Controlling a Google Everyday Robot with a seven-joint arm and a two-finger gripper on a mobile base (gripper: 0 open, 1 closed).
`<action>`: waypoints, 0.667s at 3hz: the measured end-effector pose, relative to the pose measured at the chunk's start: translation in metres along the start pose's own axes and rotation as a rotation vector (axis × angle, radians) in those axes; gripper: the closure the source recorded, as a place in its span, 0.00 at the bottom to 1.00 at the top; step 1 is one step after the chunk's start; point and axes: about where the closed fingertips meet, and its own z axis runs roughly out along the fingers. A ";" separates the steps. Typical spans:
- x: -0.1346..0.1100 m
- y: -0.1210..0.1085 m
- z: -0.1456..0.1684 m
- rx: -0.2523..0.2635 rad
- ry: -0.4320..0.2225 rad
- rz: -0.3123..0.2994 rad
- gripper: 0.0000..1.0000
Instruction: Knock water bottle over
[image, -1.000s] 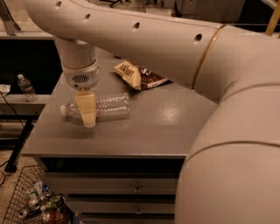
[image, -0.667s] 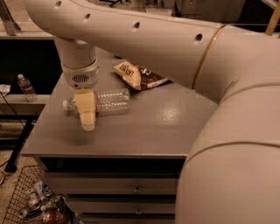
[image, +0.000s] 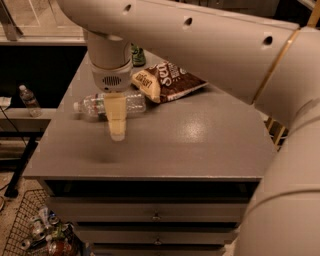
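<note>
The water bottle (image: 134, 102), clear and ribbed with a white cap at its left end, lies on its side on the grey table (image: 200, 145), near the back left. My gripper (image: 116, 131) hangs straight down from the arm's wrist (image: 111, 80). It is in front of the bottle's middle and hides part of it, with its tip a hand's width above the table surface. I cannot see whether it touches the bottle.
A brown snack bag (image: 167, 80) lies just right of the bottle. A green can (image: 138, 56) stands behind it at the table's back edge. A small clear bottle (image: 29, 100) stands on a low shelf at the left. A wire basket of litter (image: 35, 235) is on the floor at the front left. Drawers are below the tabletop.
The bottle lies on its side in all frames. My gripper has shifted a little to the right along the bottle, away from the cap end.
</note>
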 end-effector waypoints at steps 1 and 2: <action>0.058 0.002 -0.010 0.037 -0.031 0.094 0.00; 0.118 0.005 -0.012 0.059 -0.059 0.185 0.00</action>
